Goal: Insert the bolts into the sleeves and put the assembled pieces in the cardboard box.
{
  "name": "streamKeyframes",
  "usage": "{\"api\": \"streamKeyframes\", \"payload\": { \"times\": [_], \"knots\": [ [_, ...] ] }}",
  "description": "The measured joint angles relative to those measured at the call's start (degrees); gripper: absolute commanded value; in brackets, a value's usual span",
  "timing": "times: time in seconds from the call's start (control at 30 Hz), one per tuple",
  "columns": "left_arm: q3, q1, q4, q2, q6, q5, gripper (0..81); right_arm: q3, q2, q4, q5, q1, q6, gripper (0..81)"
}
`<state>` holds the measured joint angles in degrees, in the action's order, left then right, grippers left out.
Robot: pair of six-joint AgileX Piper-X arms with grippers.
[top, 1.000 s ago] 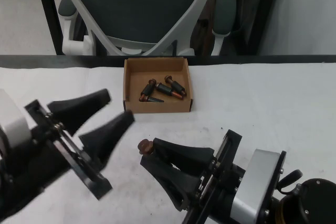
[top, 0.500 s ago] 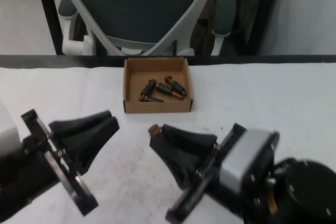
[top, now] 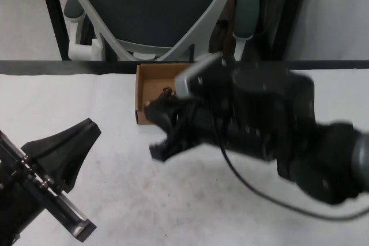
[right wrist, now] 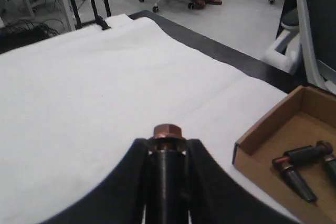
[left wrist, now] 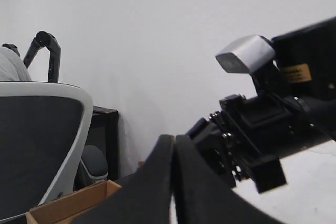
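My left hand (top: 91, 129) is nearest, at the counter's (top: 173, 200) near edge, its fingers pressed together on nothing. Farther out, my right hand (right wrist: 167, 148) pinches a sleeve (right wrist: 168, 174), its bolt (right wrist: 167, 131) poking past the fingertips, beside the box (right wrist: 266, 121). Finished pieces (right wrist: 296, 155) lie inside.

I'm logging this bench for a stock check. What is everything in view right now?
brown cardboard box: one, brown, far middle of the bench.
assembled bolt-and-sleeve pieces: at least two, dark with copper-coloured heads, in the box.
held bolt-and-sleeve piece: one, same colours, in the right gripper.
white sheet: one, white, covering the bench.
office chair: one, grey and white, beyond the bench.
right gripper: one, black, shut, near the box.
left gripper: one, black, shut, nearer the camera.
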<state>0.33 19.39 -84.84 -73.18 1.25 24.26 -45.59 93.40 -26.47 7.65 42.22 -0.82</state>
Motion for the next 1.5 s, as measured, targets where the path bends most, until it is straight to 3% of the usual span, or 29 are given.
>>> {"api": "streamKeyframes", "payload": {
  "times": [0.3, 0.97, 1.2, 1.5],
  "knots": [
    [0.0, 0.0, -0.2, 0.0, -0.5, 0.0, 0.6, -15.9, 7.3, 16.8, 1.3, -7.4, 1.4, 0.2],
    [0.0, 0.0, 0.4, 1.8, -3.8, -2.7, 0.8, -53.4, 35.1, 42.2, 3.9, -11.5, 4.6, 0.2],
    [0.0, 0.0, 13.8, 14.6, -7.8, -7.1, 0.8, -55.5, 36.6, 42.5, 4.2, -13.3, 4.6, 0.2],
    [0.1, 0.0, 48.8, 43.4, -7.6, -17.1, 0.8, -57.5, 37.1, 44.2, 5.7, -14.1, 4.6, 0.2]
  ]
}}
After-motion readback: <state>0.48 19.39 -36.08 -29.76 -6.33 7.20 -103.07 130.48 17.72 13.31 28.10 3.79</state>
